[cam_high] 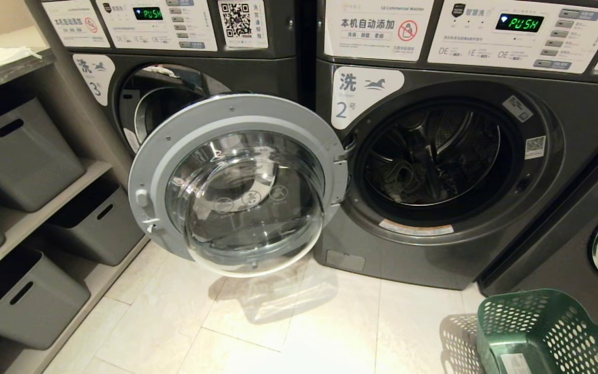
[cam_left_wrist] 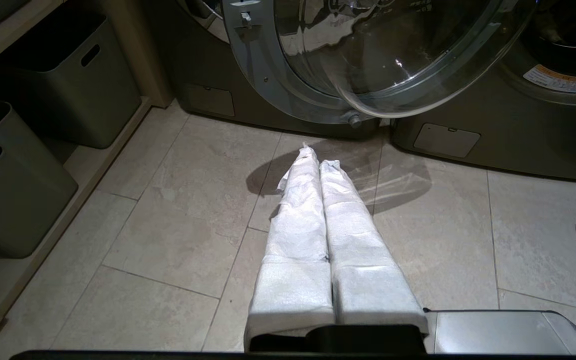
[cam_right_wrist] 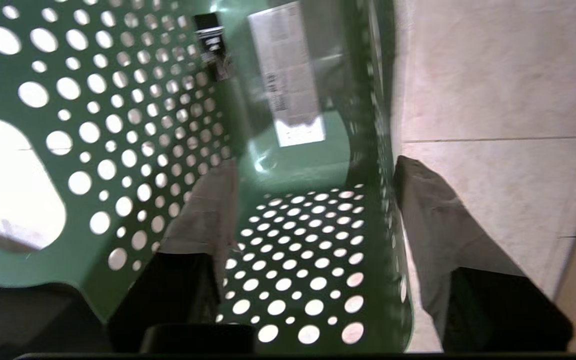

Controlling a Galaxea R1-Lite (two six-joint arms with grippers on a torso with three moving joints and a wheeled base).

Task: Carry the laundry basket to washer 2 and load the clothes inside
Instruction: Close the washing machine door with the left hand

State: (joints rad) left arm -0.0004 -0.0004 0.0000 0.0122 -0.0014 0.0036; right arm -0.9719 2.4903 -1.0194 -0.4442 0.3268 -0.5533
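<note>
Two fingers (cam_right_wrist: 208,215) of the right hand (cam_right_wrist: 313,200) spread wide astride one wall of the laundry basket (cam_right_wrist: 118,150), one inside, one outside, gripping nothing, presumably just let go so the floor (cam_high: 330,332) carries it near washer 2 (cam_high: 434,156). Basket upright, mouth up, long axis running away from the hand; no clothes visible inside. Left hand (cam_left_wrist: 320,165) clenched, idle above the floor.
</note>
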